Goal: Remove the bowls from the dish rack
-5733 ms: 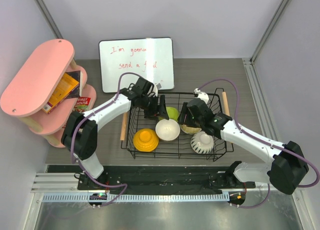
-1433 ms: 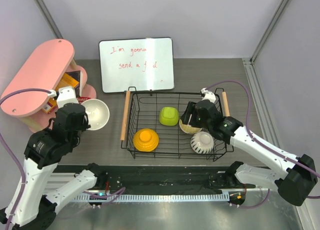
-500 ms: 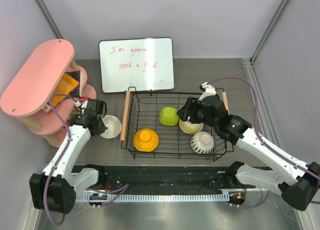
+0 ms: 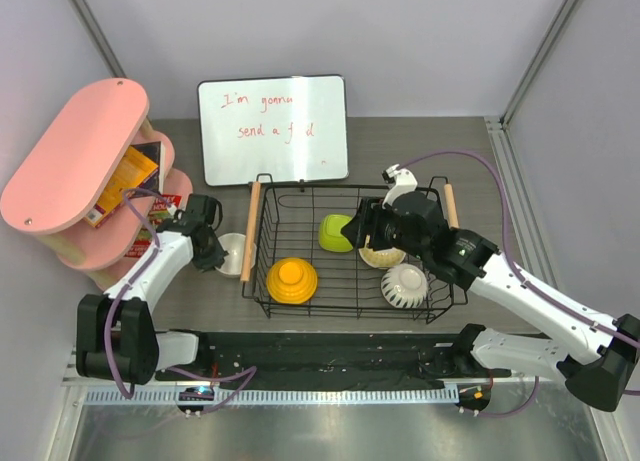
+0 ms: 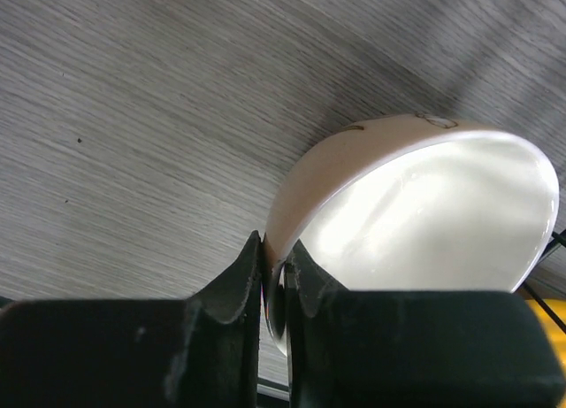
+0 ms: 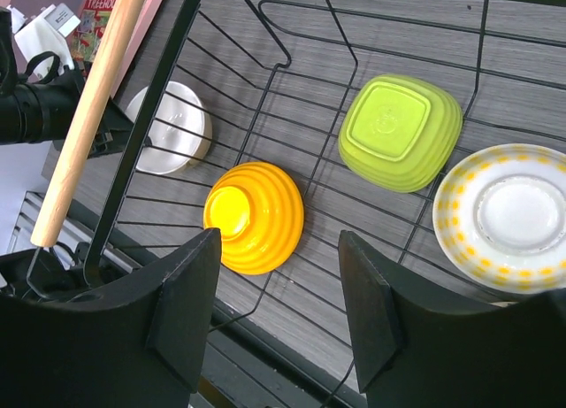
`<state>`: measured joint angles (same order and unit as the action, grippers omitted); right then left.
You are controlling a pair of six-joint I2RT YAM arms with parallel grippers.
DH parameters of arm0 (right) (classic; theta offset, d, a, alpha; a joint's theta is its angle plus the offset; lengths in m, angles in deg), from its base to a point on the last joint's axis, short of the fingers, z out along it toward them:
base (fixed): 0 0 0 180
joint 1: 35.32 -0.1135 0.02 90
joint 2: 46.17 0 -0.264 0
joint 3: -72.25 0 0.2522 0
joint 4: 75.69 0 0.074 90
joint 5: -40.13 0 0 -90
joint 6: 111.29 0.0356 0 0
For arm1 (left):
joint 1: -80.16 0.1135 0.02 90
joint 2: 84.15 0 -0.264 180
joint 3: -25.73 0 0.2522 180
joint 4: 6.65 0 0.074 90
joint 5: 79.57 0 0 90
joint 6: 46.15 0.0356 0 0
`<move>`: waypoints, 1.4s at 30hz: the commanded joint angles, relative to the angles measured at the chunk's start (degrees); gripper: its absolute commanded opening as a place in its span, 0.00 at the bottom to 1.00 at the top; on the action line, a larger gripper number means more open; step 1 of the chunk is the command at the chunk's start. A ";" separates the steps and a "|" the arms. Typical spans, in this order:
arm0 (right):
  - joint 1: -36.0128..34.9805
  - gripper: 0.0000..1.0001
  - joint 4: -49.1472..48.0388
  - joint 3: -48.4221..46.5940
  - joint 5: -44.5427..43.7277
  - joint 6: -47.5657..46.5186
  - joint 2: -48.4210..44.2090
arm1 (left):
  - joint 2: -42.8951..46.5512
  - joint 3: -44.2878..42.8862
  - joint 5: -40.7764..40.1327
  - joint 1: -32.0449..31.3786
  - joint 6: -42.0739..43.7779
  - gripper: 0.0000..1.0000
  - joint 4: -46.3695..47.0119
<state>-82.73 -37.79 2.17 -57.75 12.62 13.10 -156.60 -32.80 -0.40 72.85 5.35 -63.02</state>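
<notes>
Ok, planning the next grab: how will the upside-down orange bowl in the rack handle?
The orange bowl looks rigid and glossy, so probably slippery. Lying rim-down with ribbed, domed sides, it likely offers no easy rim to pinch.

Lab test cell: plain panel walls (image 4: 400, 31), metal frame (image 4: 545, 46), propped whiteboard (image 4: 273, 129).

bright even light, sharp views, glare inside the cream-white bowl (image 5: 424, 222).

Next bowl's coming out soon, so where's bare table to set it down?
Bare table lies behind the rack, right of the whiteboard, out to the far right corner. Left is crowded: the left gripper holds a white bowl between rack and pink shelf.
</notes>
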 commanded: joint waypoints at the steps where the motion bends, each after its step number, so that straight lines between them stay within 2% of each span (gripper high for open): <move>1: -0.48 0.61 -1.29 -1.08 -1.61 -0.60 -0.29 | -0.59 -1.28 0.81 0.28 -0.79 0.13 3.15; 2: -0.39 0.61 -1.12 -0.99 -1.61 -0.60 -0.29 | -0.94 -1.54 0.72 0.28 -0.70 0.16 2.80; 3: -0.39 0.61 -0.85 -0.82 -2.05 -0.51 -0.64 | -1.38 -1.72 0.46 0.28 -0.70 0.34 2.53; 4: -0.39 0.61 -0.85 -0.73 -2.31 -0.43 -1.16 | -1.47 -1.72 0.46 0.28 -0.70 0.41 2.27; 5: -0.48 0.61 -0.59 -0.47 -2.66 -0.42 -1.34 | -1.65 -1.63 0.63 0.28 -0.70 0.43 2.36; 7: -0.39 0.61 -0.24 -0.20 -3.54 -0.42 -1.78 | -1.82 -1.72 0.55 0.28 -0.70 0.55 2.01; 8: -0.39 0.61 -0.06 -0.29 -3.63 -0.42 -1.96 | -1.82 -1.89 0.37 0.28 -0.70 0.56 1.66; 11: -0.39 0.61 -0.06 -0.20 -3.46 -0.42 -1.61 | -0.07 -2.68 -1.64 0.19 -1.05 0.74 0.16; 13: -0.39 0.61 0.03 -0.11 -3.55 -0.34 -1.43 | 3.34 -3.47 -4.27 0.28 -1.31 0.78 -1.50; 17: -0.48 0.61 0.29 0.15 -4.33 -0.07 -0.91 | 10.30 -6.46 -6.65 0.28 -1.14 0.82 -4.14; 23: -0.39 0.62 1.08 -0.46 -4.51 -0.16 1.20 | 15.39 -17.61 -8.07 0.37 -0.26 0.81 -11.35; 27: -0.39 0.62 1.44 -0.11 -5.83 0.45 1.82 | 18.65 -23.33 0.60 0.28 4.13 0.77 -8.90; 30: -0.39 0.63 1.87 -0.02 -6.97 1.16 2.96 | 16.56 -27.46 9.64 -0.07 6.77 0.75 -8.28; 31: -0.39 0.63 2.14 -0.11 -7.58 1.51 3.74 | 15.59 -29.21 10.47 -0.59 6.86 0.74 -8.28; 33: -0.39 0.64 3.19 -0.20 -8.90 2.12 4.37 | 12.44 -30.45 13.81 -3.40 7.65 0.74 -7.58; 36: -0.39 0.64 5.21 -0.46 -11.54 2.39 5.07 | 8.56 -33.09 12.15 -11.12 8.26 0.75 -6.70; 37: -0.39 0.65 5.48 -0.11 -12.33 2.39 5.07 | 5.59 -33.97 9.36 -13.41 8.35 0.75 -6.87; 38: -0.39 0.65 6.00 0.15 -12.77 2.56 4.90 | 4.26 -36.06 8.47 -17.52 8.35 0.76 -6.79; 42: -0.31 0.66 5.92 1.82 -14.27 4.05 3.84 | -1.72 -39.25 6.79 -24.58 7.39 0.76 -6.26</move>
<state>-82.84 -32.26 2.92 -68.09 14.81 18.54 -155.18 -68.54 7.35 53.79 11.98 -70.36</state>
